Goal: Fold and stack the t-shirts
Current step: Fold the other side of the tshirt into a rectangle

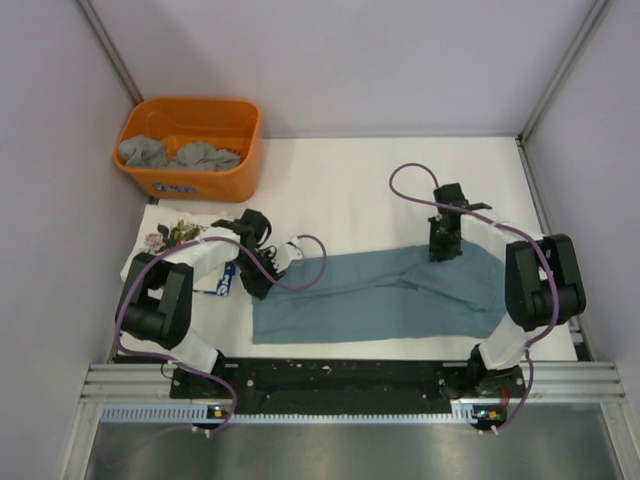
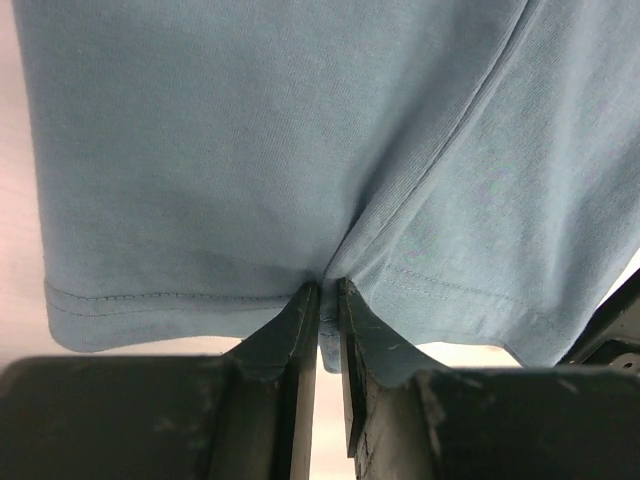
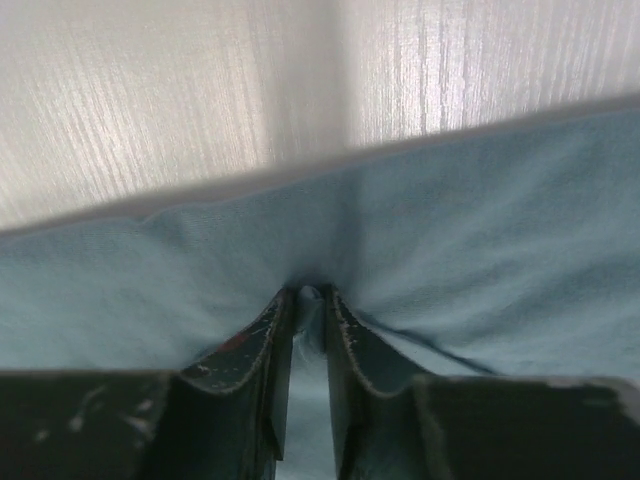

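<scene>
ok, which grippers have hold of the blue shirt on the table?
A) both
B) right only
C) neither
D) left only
A: each wrist view shows cloth of the blue-grey t-shirt bunched between closed fingers, the left gripper at a hemmed edge and the right gripper at the shirt's far edge.

A dusty blue-grey t-shirt [image 1: 380,295] is lying stretched along the counter's near edge, a folded white floral t-shirt [image 1: 165,238] is resting by the left edge, and crumpled grey t-shirts [image 1: 180,154] are lying near the far-left corner.
</scene>
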